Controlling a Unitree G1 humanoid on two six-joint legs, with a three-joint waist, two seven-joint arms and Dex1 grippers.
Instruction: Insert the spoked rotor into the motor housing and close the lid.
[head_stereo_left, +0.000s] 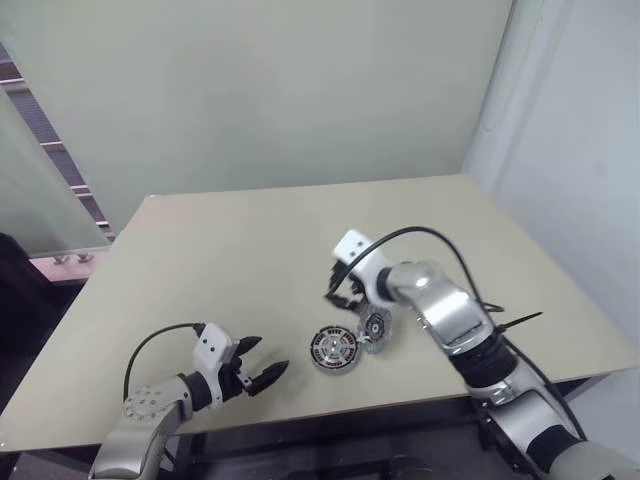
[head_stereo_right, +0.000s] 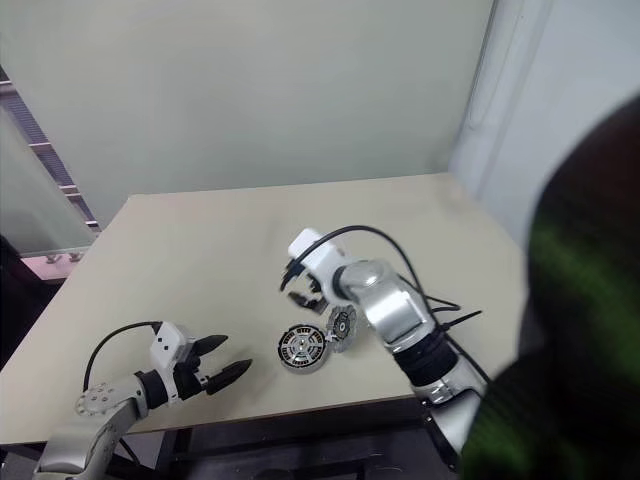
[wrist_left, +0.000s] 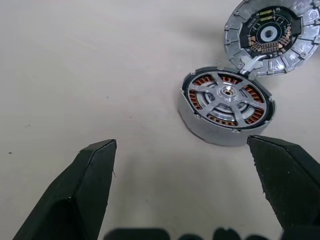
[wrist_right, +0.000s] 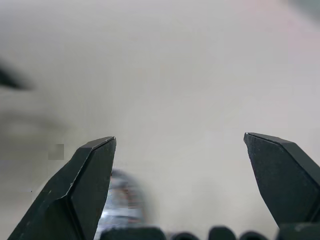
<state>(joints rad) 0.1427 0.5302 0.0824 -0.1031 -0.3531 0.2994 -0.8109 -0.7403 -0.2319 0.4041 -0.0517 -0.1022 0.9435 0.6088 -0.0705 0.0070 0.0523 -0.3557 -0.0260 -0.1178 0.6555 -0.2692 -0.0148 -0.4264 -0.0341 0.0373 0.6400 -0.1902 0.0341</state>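
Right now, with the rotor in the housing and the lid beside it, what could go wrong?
1. The lid leans tilted against the motor housing; a nudge may slide it off.
2. The open right tool hangs close above both and could bump them.
3. The spoked rotor may not be seated flush.

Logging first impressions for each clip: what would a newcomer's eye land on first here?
The round motor housing with copper-orange windings, sitting near the front edge of the beige table, a silvery spoked rotor already seated in it. The flat grey lid leans against its far side, tilted, dark inner face showing. The right gripper hangs open above the lid, while the left gripper sits open to the housing's left.
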